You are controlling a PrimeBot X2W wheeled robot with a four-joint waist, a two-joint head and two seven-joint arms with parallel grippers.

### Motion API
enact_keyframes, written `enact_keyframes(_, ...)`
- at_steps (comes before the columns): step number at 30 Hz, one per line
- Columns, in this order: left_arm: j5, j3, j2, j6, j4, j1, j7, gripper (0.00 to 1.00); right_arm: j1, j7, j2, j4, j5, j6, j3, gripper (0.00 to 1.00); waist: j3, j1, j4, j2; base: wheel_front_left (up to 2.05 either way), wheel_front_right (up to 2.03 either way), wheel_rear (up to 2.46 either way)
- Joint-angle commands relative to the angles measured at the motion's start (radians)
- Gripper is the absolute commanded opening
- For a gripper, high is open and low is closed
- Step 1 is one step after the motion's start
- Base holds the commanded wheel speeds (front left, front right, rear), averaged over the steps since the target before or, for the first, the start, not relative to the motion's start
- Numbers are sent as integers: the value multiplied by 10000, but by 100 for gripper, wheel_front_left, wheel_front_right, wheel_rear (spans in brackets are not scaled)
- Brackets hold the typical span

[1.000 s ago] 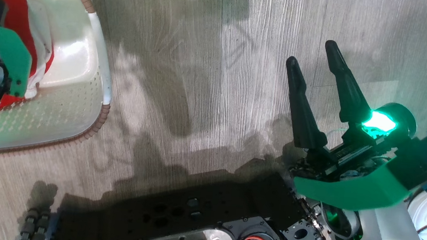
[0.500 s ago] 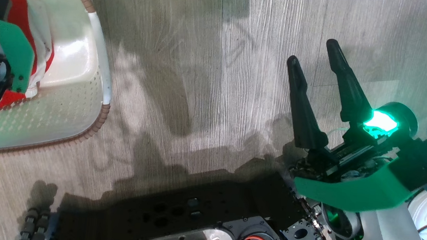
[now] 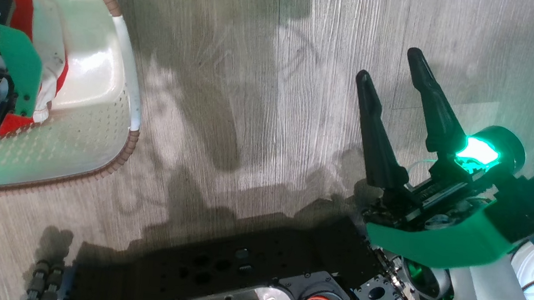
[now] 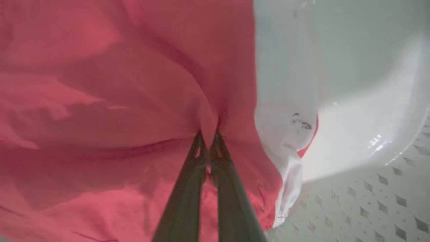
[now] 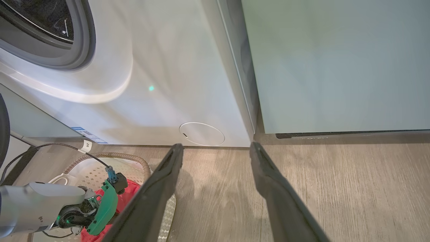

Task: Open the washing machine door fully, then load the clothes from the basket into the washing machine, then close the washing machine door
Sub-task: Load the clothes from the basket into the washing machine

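- Right wrist view is showing the washing machine (image 5: 161, 84) filling the 9-to-12 o'clock part. Its front is white, its drum mouth (image 5: 37, 16) is showing open at 10 o'clock, and a small round hatch (image 5: 201, 133) is sitting low on its front.
- A pale teal cabinet (image 5: 336, 60) is standing just beside the machine, toward 2 o'clock in that view.
- Grey wood-grain floor (image 3: 262, 95) is spreading under everything in the head view.
- The basket (image 3: 92, 128) is sitting on the floor at 9 o'clock in the head view, cream and perforated with a brown rim. In the right wrist view it is lying at 7 o'clock, near the machine's front.
- The clothes (image 4: 100, 101) are lying inside the basket, red fabric with a white part toward 3 o'clock in the left wrist view.
- The right gripper (image 3: 388, 63) is hanging above bare floor at 3 o'clock in the head view. Its fingers are spread wide apart and gripping nothing, well apart from the basket.
- The left gripper (image 4: 208, 132) is reaching down into the basket. Its two fingers are clenched together on a fold of the red cloth, which is puckering at the tips.
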Motion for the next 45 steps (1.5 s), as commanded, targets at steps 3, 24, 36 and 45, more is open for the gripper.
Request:
enact_keyframes(3, -172, 172, 448, 112, -23, 350, -124, 0, 472, -63, -12, -258, 32, 0, 273, 100, -104, 0, -67, 0, 0, 0, 0)
enact_keyframes(24, -1502, 938, 690, 76, -23, 2892, -1318, 0, -178, -63, -12, 1504, 1266, 0, 374, 100, -3517, 0, -1024, 0, 0, 0, 0)
enact_keyframes(36, -1973, 983, -28, -465, -27, 4480, -3740, 0, 209, -63, -12, 2592, 801, 0, 254, 100, -6596, 0, -664, 0, 0, 0, 0)
enact_keyframes(45, -2140, 1334, -410, -449, -1747, 5218, -4353, 0, 927, -63, -12, 3097, 522, 0, -98, 100, -8621, 0, -36, 0, 0, 0, 0)
